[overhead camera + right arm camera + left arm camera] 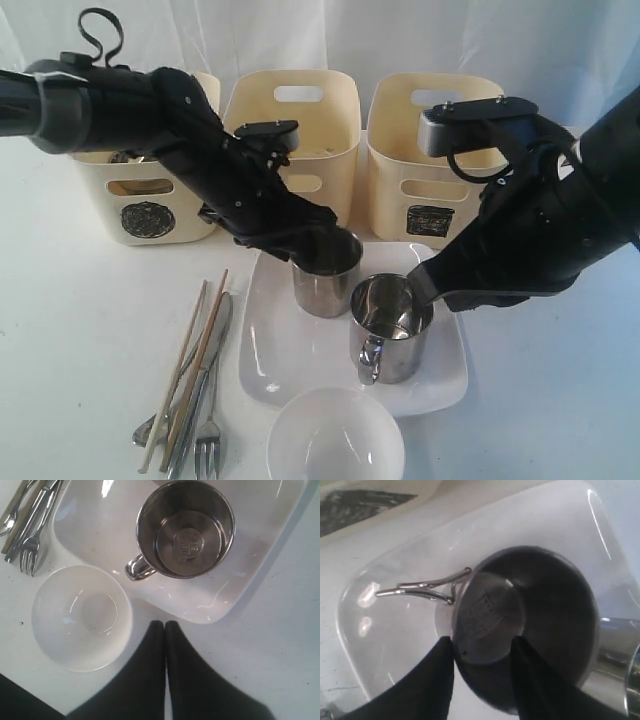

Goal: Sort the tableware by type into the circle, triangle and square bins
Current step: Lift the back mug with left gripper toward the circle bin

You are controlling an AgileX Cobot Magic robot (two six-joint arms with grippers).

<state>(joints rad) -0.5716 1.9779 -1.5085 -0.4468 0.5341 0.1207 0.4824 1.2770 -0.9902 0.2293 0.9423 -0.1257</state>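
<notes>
Two steel mugs stand on the white square plate (300, 370). My left gripper (332, 250) (482, 642) is open at the far mug (325, 285) (530, 630), one finger outside its near wall and one inside the rim. The right gripper (428, 288) (165, 624) is shut and empty, hovering by the near mug (390, 325) (185, 527). The white bowl (335, 440) (80, 617) sits in front of the plate. Chopsticks (195, 365), knife, fork (208, 440) and spoon lie to the left. I cannot make out the steel bowl.
Three cream tubs stand in a row behind the plate: the left one (175, 195) bears a scribbled circle, the right one (430, 150) a dark square. My left arm hides the mark on the middle tub (300, 125). A white backdrop closes the rear.
</notes>
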